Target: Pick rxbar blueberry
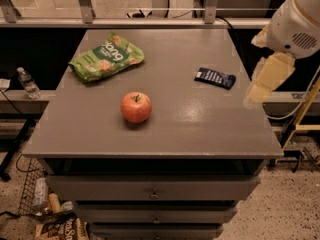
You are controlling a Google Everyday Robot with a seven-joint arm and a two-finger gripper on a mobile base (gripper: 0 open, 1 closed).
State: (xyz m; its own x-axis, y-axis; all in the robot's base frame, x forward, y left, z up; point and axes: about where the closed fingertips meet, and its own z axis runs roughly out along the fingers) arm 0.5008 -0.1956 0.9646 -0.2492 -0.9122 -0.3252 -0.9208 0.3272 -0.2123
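The rxbar blueberry (215, 77) is a small flat bar in a dark navy wrapper with white lettering. It lies flat near the right edge of the grey table top (165, 129). My arm comes in from the upper right with a white joint (295, 24). My gripper (264, 80) is a cream-coloured part that hangs over the table's right edge, just right of the bar and apart from it. It holds nothing that I can see.
A red apple (136, 107) stands near the table's middle. A green snack bag (106, 57) lies at the back left. Drawers (152, 191) sit under the top. A water bottle (27, 83) stands on a ledge at left, and a yellow frame (300, 119) at right.
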